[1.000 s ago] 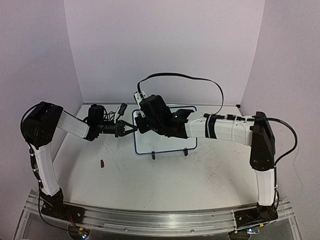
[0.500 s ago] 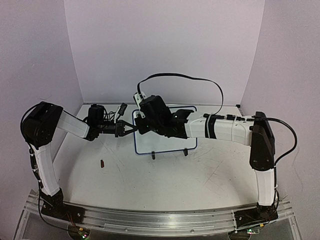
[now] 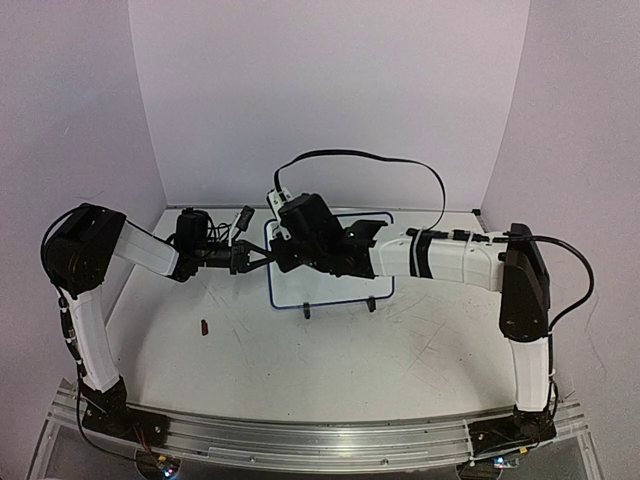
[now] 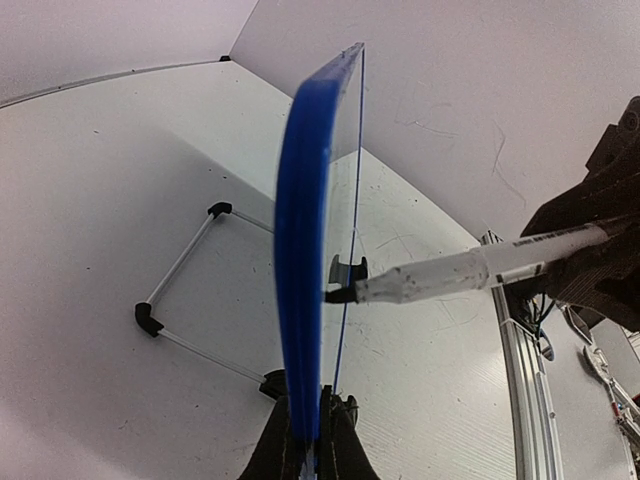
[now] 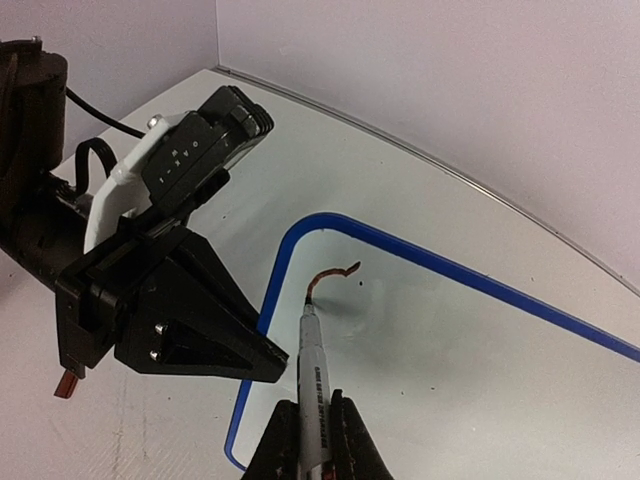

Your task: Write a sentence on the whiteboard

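The glossy white, blue-framed whiteboard (image 3: 335, 290) (image 4: 303, 250) (image 5: 470, 350) stands upright on the white table (image 3: 300, 360), its left edge pinched by the left gripper (image 3: 267, 258) (image 4: 308, 445). The right gripper (image 5: 312, 440) clamps a white-barrelled marker (image 5: 314, 365) (image 4: 470, 268), its tip seemingly touching a short reddish-brown stroke (image 5: 330, 274) near the board's upper-left corner.

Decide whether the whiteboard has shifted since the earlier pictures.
No. The whiteboard sits just as far from the small red item as before.

- Whiteboard (image 3: 325, 292): small glossy white rectangle in a thin dark-blue rounded frame, standing on edge on two black clip feet at the far middle of the table (image 3: 300, 360).
- Sentence (image 5: 331, 274): only one short reddish-brown curved stroke, near the board's upper left corner.
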